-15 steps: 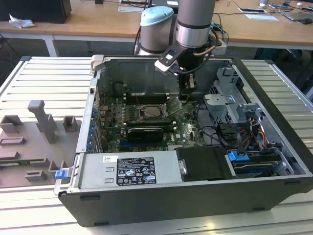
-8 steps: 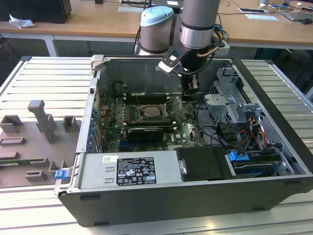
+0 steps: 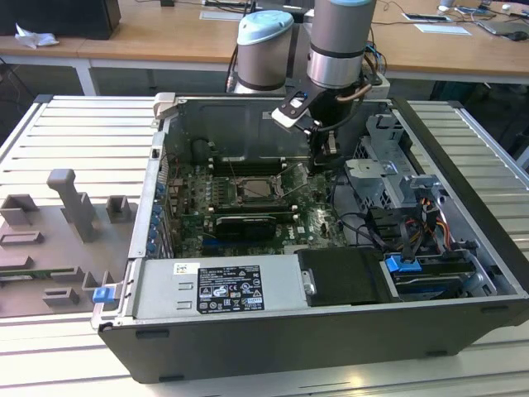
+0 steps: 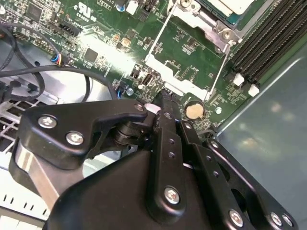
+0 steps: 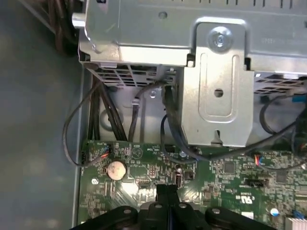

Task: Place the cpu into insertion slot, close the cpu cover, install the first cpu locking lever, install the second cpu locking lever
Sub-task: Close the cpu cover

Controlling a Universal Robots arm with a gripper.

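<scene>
**Clerk:** Item one, nearest in the exterior view?

**Checker:** Silver box-shaped power supply with a white label, along the near wall of the open dark-grey computer case. The case lies on a slatted metal table. Grey plastic fixtures sit towards the exterior view's left.

**Clerk:** Further in?

**Checker:** Long black graphics card on the green circuit board. Just behind it is the small square, metal-rimmed insertion slot.

**Clerk:** The chip?

**Checker:** Thin square cpu with a pale silvery face, seated in the slot (a corner of it, in the second wrist view).

**Clerk:** Cover?

**Checker:** Square silver cpu cover frame with a cut-out middle. It stands tilted open on the slot's side towards the exterior view's right, with green board visible through the opening.

**Clerk:** Pincer?

**Checker:** Black two-finger gripper, fingers drawn together with nothing seen between them. The tips are at the cover's free edge; whether they touch it I cannot tell. A round silver coin cell lies just beside.

**Clerk:** Farthest?

**Checker:** Wooden desks.
</scene>
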